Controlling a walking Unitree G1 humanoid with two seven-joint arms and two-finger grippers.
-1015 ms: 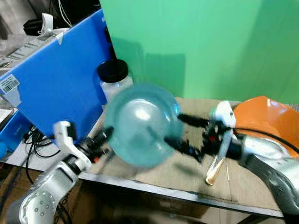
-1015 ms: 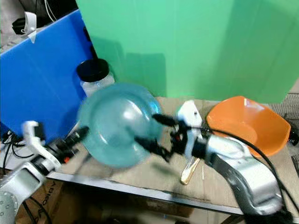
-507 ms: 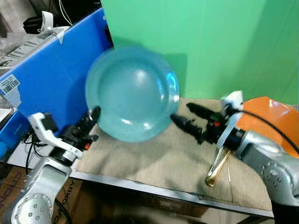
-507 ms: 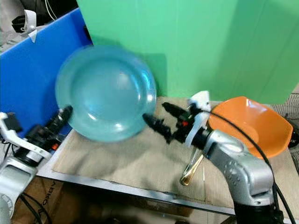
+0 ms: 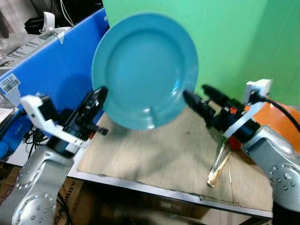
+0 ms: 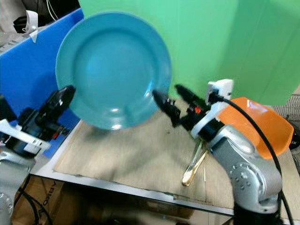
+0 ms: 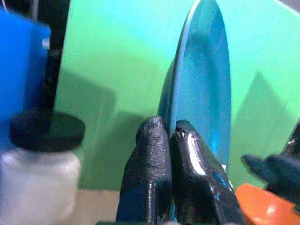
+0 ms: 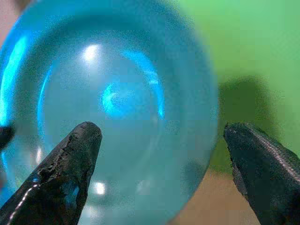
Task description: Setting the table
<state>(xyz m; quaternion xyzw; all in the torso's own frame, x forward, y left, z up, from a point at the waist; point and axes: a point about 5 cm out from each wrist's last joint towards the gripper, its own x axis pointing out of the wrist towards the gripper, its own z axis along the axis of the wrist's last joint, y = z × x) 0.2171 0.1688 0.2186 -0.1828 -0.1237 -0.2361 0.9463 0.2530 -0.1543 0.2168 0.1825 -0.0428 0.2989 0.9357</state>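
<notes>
**Blue plate held up over the worktop**

Green backdrop behind a worktop (image 5: pixel 154 159) covered by a tan mat. The left tool (image 7: pixel 169 136) pinches the rim of the blue plate (image 5: pixel 144 63), holding it upright above the mat. The right tool (image 5: pixel 200 100), fingers spread, sits just beside the plate's opposite edge. An orange bowl (image 6: pixel 255 126) and a gold spoon (image 5: pixel 216 166) lie beyond the right tool.

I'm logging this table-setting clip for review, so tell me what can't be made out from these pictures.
- Jar with black lid: blurred in the left wrist view.
- Round blue plate: its far face is turned away from the head views; blurred in the right wrist view.
- Gold spoon: its upper end is hidden behind the right gripper.
- Orange bowl: partly covered by the right arm.
- Left gripper: its pads' contact on the rim is hidden between the fingers.
</notes>
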